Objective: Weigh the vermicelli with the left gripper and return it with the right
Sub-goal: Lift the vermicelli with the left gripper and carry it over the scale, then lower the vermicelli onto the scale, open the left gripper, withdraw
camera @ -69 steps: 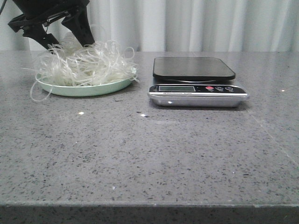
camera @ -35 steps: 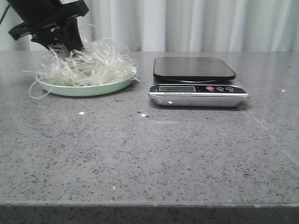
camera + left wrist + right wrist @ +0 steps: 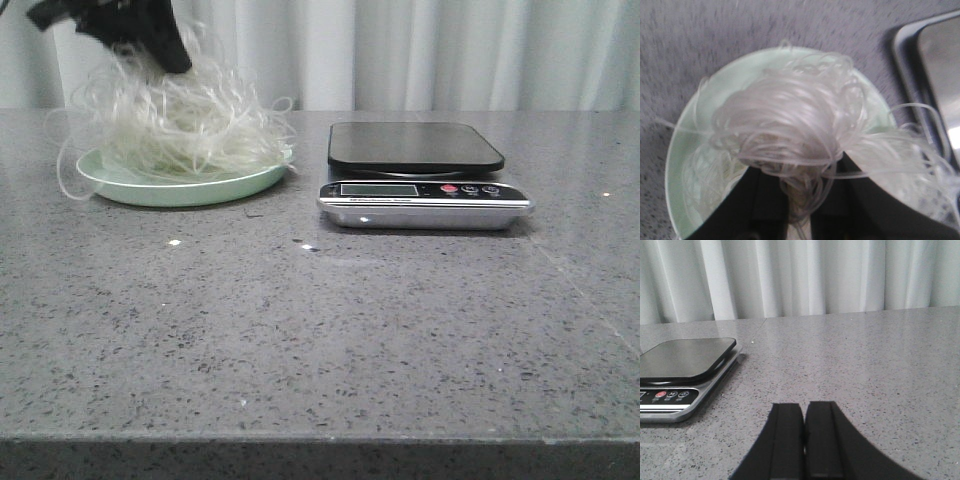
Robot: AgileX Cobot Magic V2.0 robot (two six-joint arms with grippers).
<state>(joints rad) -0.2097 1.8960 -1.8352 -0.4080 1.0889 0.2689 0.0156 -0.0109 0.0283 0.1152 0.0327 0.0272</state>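
The right gripper point(image 3: 804, 440) hangs low over the bare grey table point(image 3: 330, 330), its fingers pressed together on nothing. Farther back, to the right of centre, sits the scale point(image 3: 422, 176), its black platform bare. To its left lies the green plate point(image 3: 180, 186). The vermicelli point(image 3: 180, 125) rises off the plate in a tall tangle, lower strands trailing onto the dish and over its rim. The left gripper point(image 3: 150, 45) pinches the top of the bundle, its fingers point(image 3: 765, 200) closed on the strands.
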